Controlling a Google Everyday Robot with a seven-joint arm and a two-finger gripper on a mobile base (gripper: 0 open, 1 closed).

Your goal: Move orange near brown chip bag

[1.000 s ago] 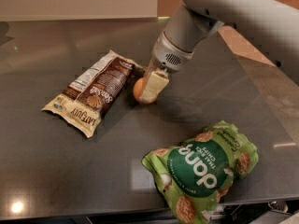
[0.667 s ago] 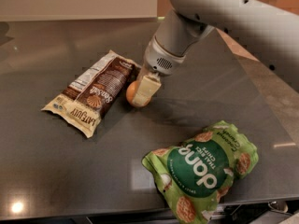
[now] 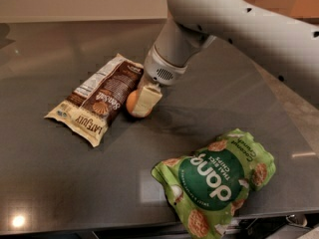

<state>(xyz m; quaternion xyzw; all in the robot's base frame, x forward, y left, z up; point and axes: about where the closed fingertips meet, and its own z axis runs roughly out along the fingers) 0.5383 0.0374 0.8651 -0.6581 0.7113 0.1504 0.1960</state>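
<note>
The orange (image 3: 131,102) sits low on the dark table, right beside the right edge of the brown chip bag (image 3: 97,98), which lies flat at the left with its "Sea Salt" and "Late July" lettering showing. My gripper (image 3: 141,106) reaches down from the upper right and is opening to let go of the orange. One cream finger (image 3: 148,98) covers the orange's right side; the other finger is hidden behind the fruit. The orange looks to be touching or nearly touching the bag's edge.
A green "dang" coconut chips bag (image 3: 219,183) lies at the front right near the table's front edge (image 3: 99,225). The white arm (image 3: 239,24) spans the upper right. The table's right edge (image 3: 286,108) runs diagonally beside a lighter floor.
My gripper has carried the orange leftward, from a short gap away to right beside the brown chip bag. Both bags have stayed put.
</note>
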